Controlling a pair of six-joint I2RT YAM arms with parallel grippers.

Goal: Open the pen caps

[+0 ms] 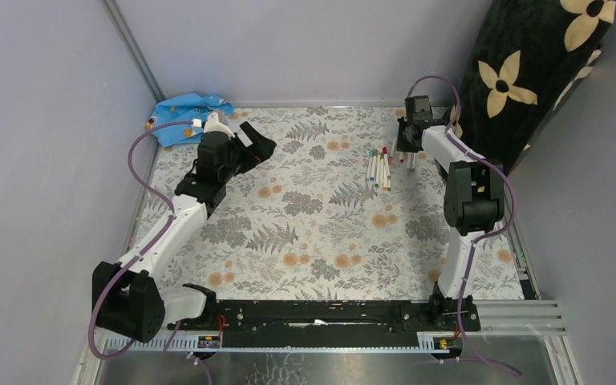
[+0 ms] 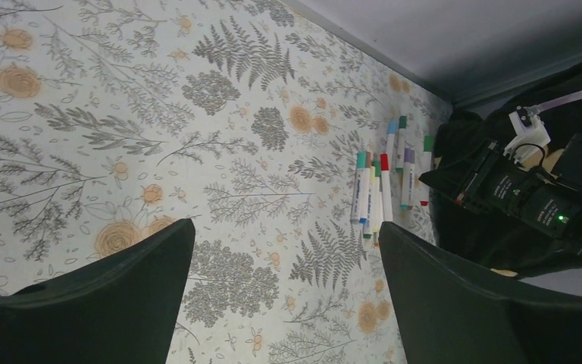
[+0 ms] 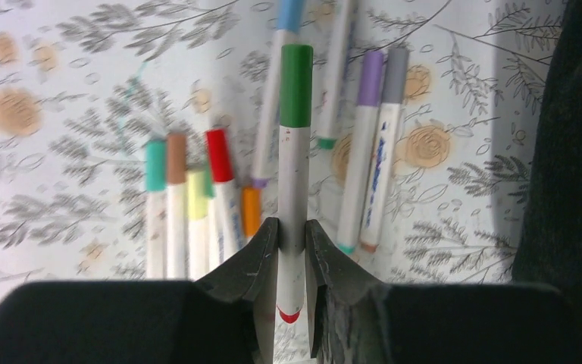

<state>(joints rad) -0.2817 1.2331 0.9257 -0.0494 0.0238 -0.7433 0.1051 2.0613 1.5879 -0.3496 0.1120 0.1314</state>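
I see the table [image 1: 313, 233] under its leaf-and-flower cover, with a blue cloth [image 1: 183, 108] bunched in the far left corner. My left tool [image 2: 288, 243] hangs above the far left part of the table, spread wide and holding nothing. My right tool [image 3: 292, 235], near the far right corner, is pinched onto the barrel of one white pen [image 3: 294, 189]. The other pens [image 1: 378, 168] lie side by side near the far edge, just beside that tool. The green cap [image 3: 296, 85] sits on the gripped pen's outer end.
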